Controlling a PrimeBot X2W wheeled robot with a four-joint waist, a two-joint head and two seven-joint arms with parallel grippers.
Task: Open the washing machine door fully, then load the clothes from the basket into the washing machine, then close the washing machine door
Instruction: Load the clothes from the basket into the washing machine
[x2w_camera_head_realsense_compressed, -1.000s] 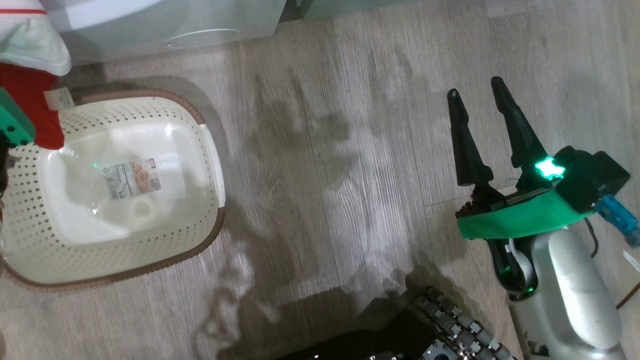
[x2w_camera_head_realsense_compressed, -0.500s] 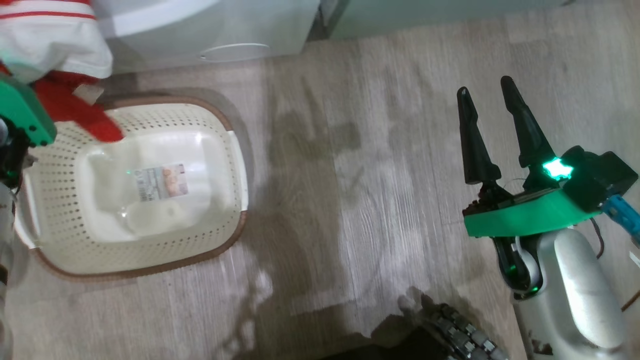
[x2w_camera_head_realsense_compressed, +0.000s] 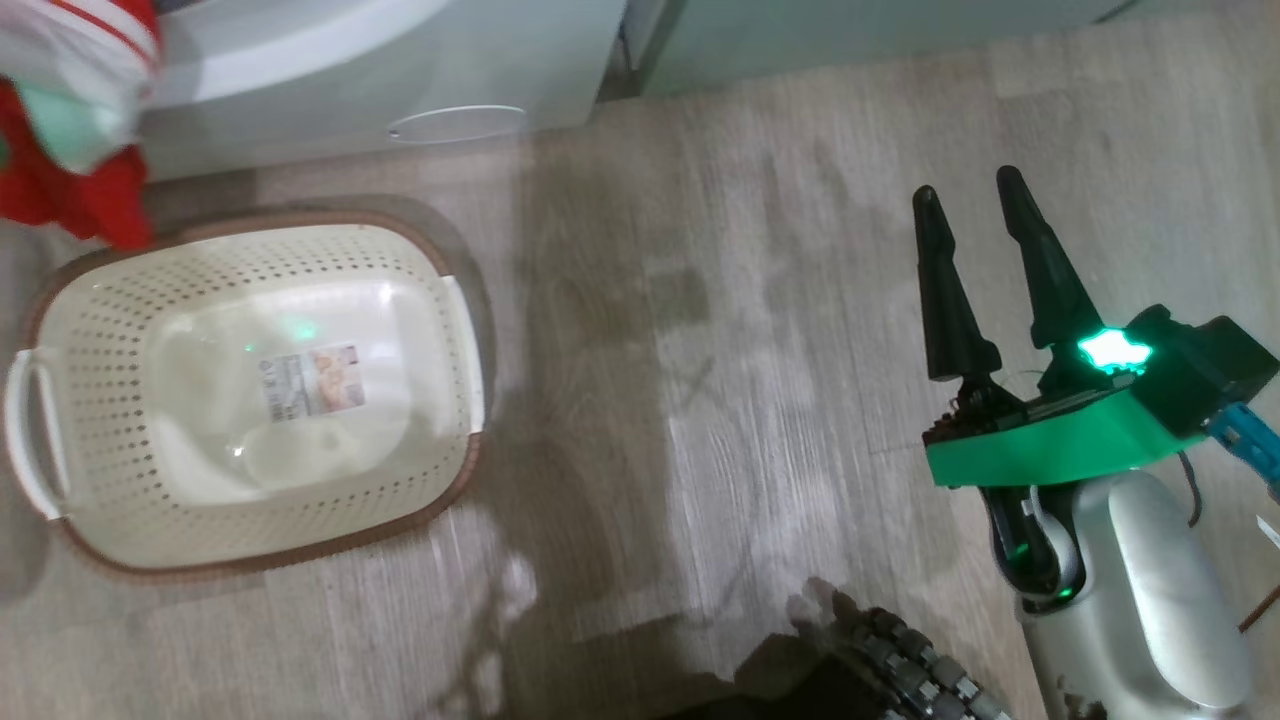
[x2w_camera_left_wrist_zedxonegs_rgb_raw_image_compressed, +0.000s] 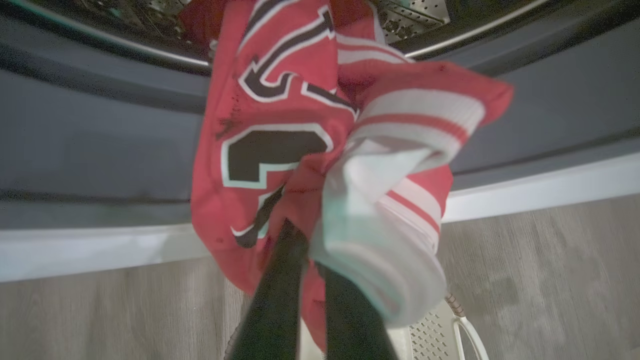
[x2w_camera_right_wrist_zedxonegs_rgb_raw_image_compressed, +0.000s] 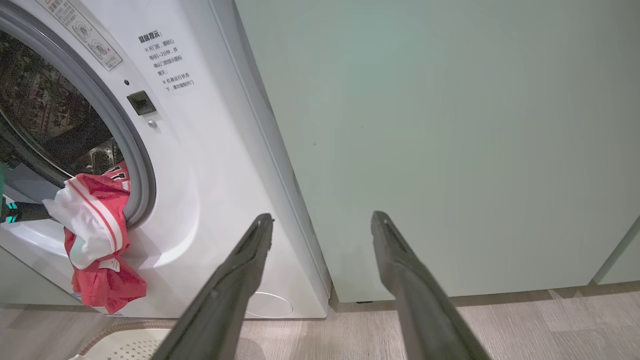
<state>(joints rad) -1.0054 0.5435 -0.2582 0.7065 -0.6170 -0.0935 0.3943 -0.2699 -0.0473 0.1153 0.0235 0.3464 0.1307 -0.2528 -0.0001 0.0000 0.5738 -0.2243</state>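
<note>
Left wrist view: your left gripper (x2w_camera_left_wrist_zedxonegs_rgb_raw_image_compressed: 307, 250) is clamped tight on the clothes (x2w_camera_left_wrist_zedxonegs_rgb_raw_image_compressed: 280, 115), with the two dark fingers pinching a bunch of red fabric with white striped trim. The bundle hangs at the lower edge of the washing machine (x2w_camera_right_wrist_zedxonegs_rgb_raw_image_compressed: 200, 165) opening. Its top lies across the grey gasket (x2w_camera_left_wrist_zedxonegs_rgb_raw_image_compressed: 100, 150) toward the perforated drum (x2w_camera_right_wrist_zedxonegs_rgb_raw_image_compressed: 45, 115), and the rest droops down the machine's white front. The basket (x2w_camera_head_realsense_compressed: 300, 555) stands on the wood floor (x2w_camera_head_realsense_compressed: 700, 400) just in front of the washing machine, below the hanging bundle, and you can see the paper label (x2w_camera_head_realsense_compressed: 310, 380) on its bottom. Your right gripper (x2w_camera_head_realsense_compressed: 967, 187) is spread wide and holds nothing. It sits off to the right of the washing machine, well apart from the basket, and points at the pale green cabinet (x2w_camera_right_wrist_zedxonegs_rgb_raw_image_compressed: 450, 125) beside the machine.
</note>
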